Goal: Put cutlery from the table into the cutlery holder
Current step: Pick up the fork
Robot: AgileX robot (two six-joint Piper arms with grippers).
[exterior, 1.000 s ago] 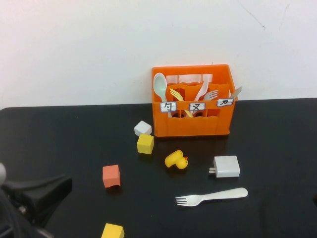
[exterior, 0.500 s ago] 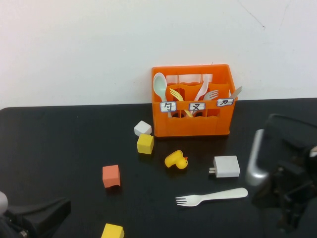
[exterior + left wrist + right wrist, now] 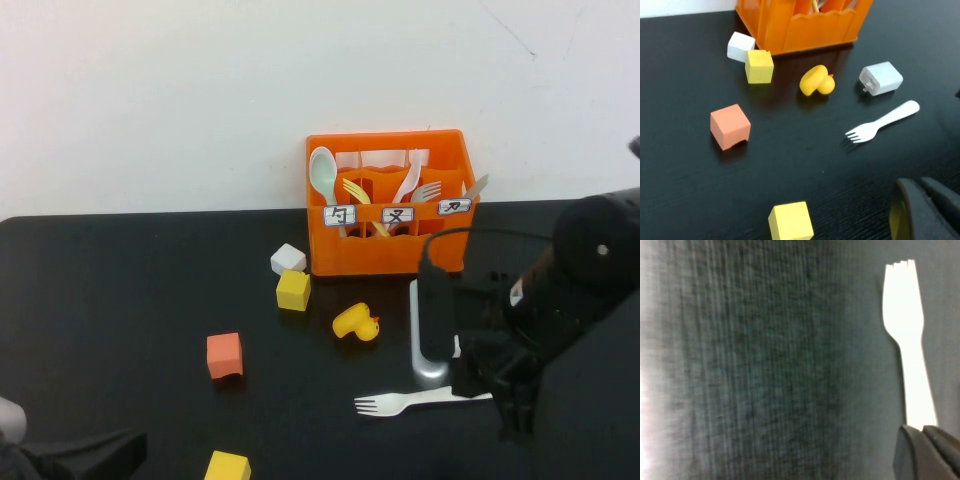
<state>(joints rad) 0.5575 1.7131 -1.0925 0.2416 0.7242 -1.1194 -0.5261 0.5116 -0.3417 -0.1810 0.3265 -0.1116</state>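
Observation:
The creamy white fork (image 3: 400,402) lies on the black table (image 3: 130,290), tines to the left. It also shows in the left wrist view (image 3: 882,121) and the right wrist view (image 3: 907,340). My right gripper (image 3: 472,385) hovers over the fork's handle end; in the right wrist view (image 3: 929,450) its fingers are together and hide the handle tip. The orange cutlery holder (image 3: 388,245) stands at the back with a pale pinkish fork (image 3: 429,189) leaning in it. My left gripper (image 3: 95,452) sits shut at the near left corner, its fingers (image 3: 920,210) empty.
The holder also has a pale green spoon (image 3: 322,172) and a small yellow fork (image 3: 356,192). On the table are a yellow duck (image 3: 357,323), white (image 3: 288,259), yellow (image 3: 294,289), orange (image 3: 225,355) and second yellow (image 3: 228,467) blocks. A white charger (image 3: 881,78) lies beside the fork.
My right arm has swung in from the right and now stands over the fork's handle, covering the charger. My left gripper has sunk lower at the near left corner.

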